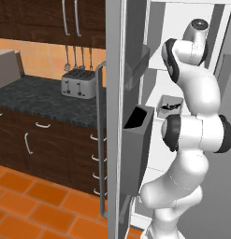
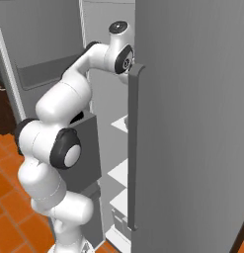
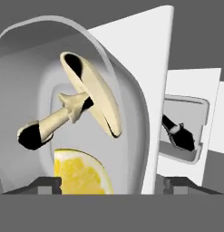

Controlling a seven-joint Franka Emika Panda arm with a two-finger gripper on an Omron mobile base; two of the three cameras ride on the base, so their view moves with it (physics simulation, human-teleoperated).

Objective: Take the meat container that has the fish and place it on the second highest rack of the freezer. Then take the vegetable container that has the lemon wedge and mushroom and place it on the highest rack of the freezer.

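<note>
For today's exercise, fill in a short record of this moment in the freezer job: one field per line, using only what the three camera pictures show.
Setting: simulated kitchen, freezer door open, arm reaching inside
Vegetable container: close before the hand camera, holding a mushroom and a lemon wedge
Meat container: behind it, on a white freezer shelf, with dark contents
Hand: fingertips either side of the vegetable container's near edge; gripper open
Counter: a toaster stands on it
Task stage: second container placed on the highest rack
</note>
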